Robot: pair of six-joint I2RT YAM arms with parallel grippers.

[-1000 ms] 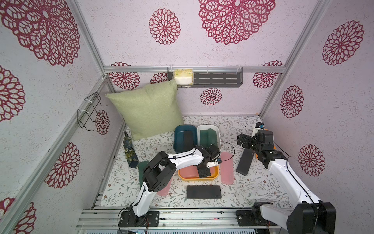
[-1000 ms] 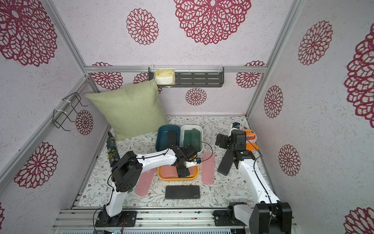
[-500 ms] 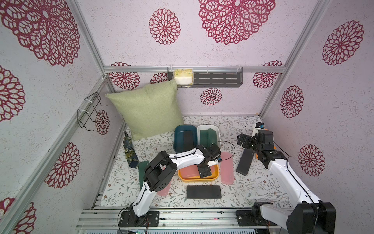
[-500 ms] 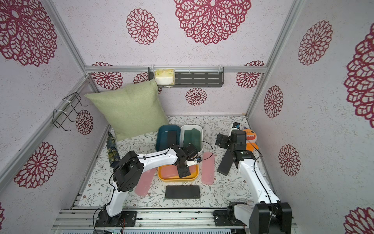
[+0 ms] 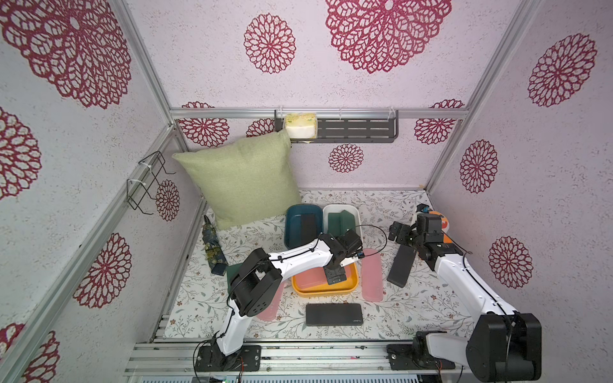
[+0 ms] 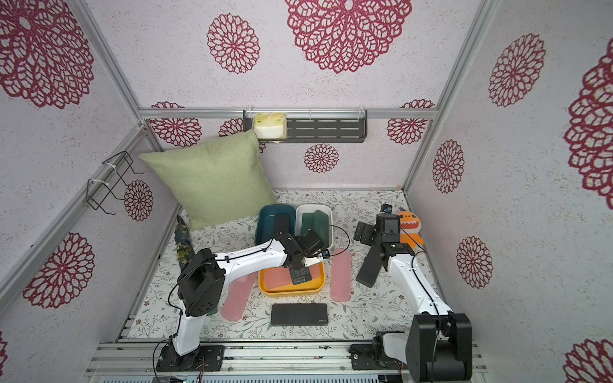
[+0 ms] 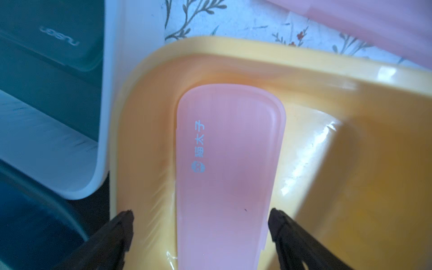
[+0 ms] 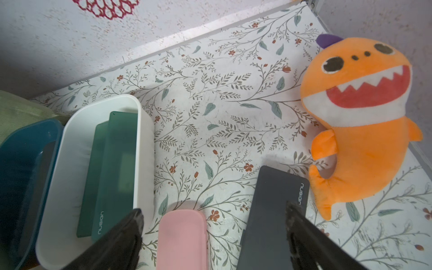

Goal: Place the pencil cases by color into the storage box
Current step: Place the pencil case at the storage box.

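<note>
Left gripper (image 7: 201, 212), jaws apart, astride the pink pencil case (image 7: 229, 152) inside the yellow bin (image 7: 257, 53)

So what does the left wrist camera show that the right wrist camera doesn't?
Only left wrist: the yellow bin with a pink case lying inside, and the open left fingers either side of it, not touching. Only right wrist: the plush, a black case on the table, and the open right fingers. Both: the white bin holding green cases, the teal bin, and a second pink case on the table.
</note>
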